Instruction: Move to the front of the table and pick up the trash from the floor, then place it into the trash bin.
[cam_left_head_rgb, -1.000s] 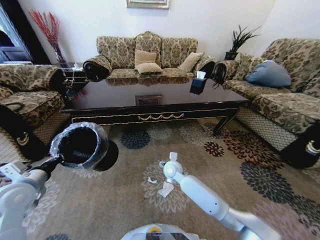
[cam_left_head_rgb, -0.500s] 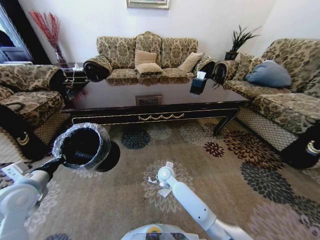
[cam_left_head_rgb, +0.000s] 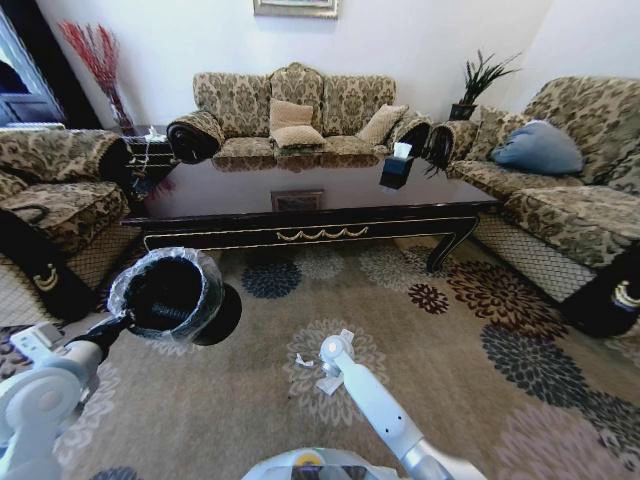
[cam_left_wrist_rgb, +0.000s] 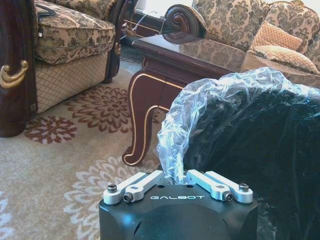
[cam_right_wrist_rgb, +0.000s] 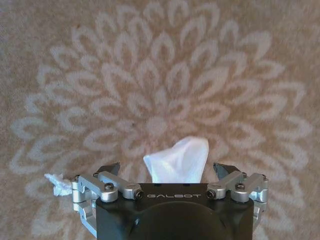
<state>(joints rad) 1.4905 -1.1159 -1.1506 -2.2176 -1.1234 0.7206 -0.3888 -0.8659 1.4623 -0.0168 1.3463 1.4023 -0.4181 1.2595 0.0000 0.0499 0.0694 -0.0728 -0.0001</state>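
One white paper scrap (cam_right_wrist_rgb: 177, 160) lies on the floor (cam_left_head_rgb: 230, 420) between the spread fingers of the right gripper (cam_right_wrist_rgb: 169, 176), over a cream medallion; a smaller scrap (cam_right_wrist_rgb: 58, 184) sits just beside it. The left gripper (cam_left_wrist_rgb: 179, 185) is clamped on the trash bin (cam_left_head_rgb: 170, 293) liner, lifted before the table (cam_left_head_rgb: 310, 215).

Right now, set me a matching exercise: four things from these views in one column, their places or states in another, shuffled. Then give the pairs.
Things:
1. trash bin
2. white paper scrap
3. right gripper
4. tissue box

Places or states:
A. on the table
B. open, low over the floor
C. held by its liner in the left gripper
D. on the carpet between open fingers

Pairs: 1-C, 2-D, 3-B, 4-A
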